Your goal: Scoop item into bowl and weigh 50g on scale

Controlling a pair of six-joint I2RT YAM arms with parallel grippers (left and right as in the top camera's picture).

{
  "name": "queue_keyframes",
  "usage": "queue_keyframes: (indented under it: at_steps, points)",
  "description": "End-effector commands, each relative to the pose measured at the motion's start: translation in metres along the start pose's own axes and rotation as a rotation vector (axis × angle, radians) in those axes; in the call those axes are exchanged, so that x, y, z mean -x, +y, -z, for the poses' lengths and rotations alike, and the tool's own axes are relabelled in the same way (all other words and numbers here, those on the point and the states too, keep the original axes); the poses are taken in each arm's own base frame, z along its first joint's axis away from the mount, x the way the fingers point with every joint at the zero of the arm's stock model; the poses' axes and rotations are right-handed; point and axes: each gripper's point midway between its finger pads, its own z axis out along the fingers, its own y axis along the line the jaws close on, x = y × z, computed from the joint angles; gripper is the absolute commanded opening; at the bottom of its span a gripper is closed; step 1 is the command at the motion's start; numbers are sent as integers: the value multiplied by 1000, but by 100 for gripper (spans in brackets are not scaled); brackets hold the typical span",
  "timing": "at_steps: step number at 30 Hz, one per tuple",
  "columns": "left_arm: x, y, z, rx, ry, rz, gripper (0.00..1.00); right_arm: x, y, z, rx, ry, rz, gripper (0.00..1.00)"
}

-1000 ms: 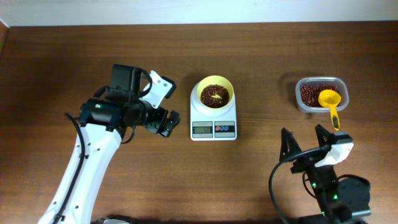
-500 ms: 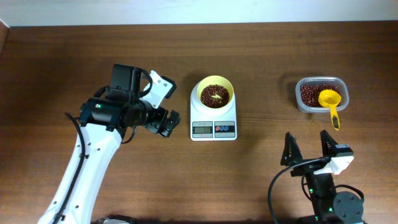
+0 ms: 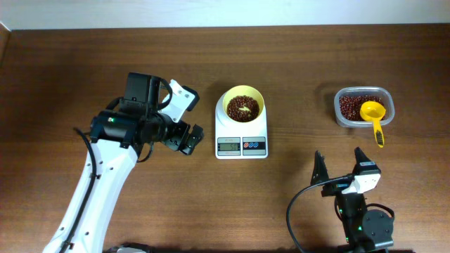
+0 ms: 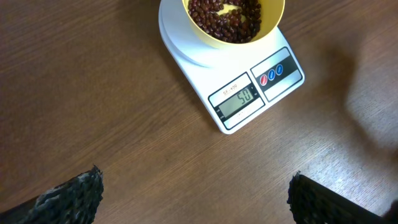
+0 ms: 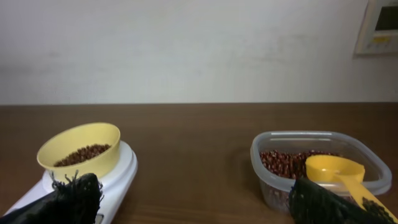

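The grey display (image 4: 239,101) on the front of the white scale (image 4: 205,53) reads "50" in dark digits in the left wrist view. A line of fine print just above the digits looks like "SF-400". The red and blue buttons (image 4: 272,73) to its right carry white marks too small to read. In the right wrist view, print on the wall unit (image 5: 380,25) at far right is blurred.

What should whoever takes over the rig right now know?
Left gripper: open, empty, beside the scale.
Right gripper: open, empty, in front of the clear container.
Things: bowl of beans sits on the scale; display reads 50. Scoop rests in the clear container.
Done: scooping and weighing look complete.
Left: probably nothing; confirm the reading.
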Motion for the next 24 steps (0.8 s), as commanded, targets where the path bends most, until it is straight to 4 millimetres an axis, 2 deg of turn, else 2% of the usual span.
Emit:
queue_keyframes:
  at_steps: [1,2,14,18,24]
  points:
    - [0,2,0,4,-2,11,99,-9,-1,0,-7,32,19,99]
    - [0,2,0,4,-2,11,99,-17,-2,1,-8,62,21,99]
    - [0,2,0,4,-2,11,99,-16,-2,1,-9,60,21,99]
    - [0,2,0,4,-2,11,99,-16,-9,1,-39,59,20,99]
    - [0,2,0,4,-2,11,99,-16,-10,1,-42,60,20,99]
